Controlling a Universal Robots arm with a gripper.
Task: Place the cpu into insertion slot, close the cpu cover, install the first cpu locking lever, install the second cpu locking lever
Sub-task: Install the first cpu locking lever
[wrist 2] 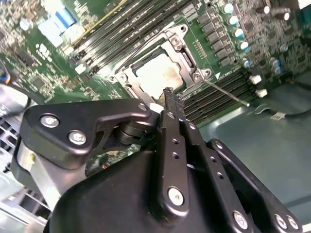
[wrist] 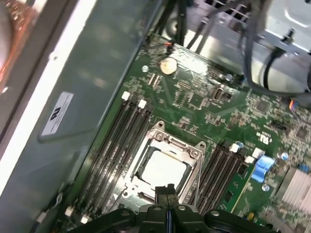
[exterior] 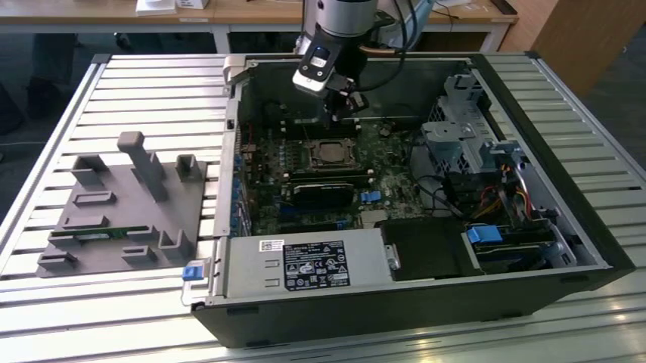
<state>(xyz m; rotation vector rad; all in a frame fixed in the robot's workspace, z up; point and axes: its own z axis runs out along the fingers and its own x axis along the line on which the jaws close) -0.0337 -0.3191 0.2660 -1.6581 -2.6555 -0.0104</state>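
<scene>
Silvery square cpu cover (wrist: 170,141) around pale flat cpu (wrist: 163,170); black end effector (wrist: 166,189) near.

The cpu (wrist: 163,170) is pale silvery-beige, framed by the silvery cover (wrist: 181,144). The board (wrist: 194,104) is green, with black memory slots (wrist: 119,138) and a blue connector (wrist: 262,167). The gripper (wrist 2: 170,97) is black. The table (exterior: 151,91) is pale grey, striped by ribs; the fixture (exterior: 121,219) on it is plain grey.
</scene>
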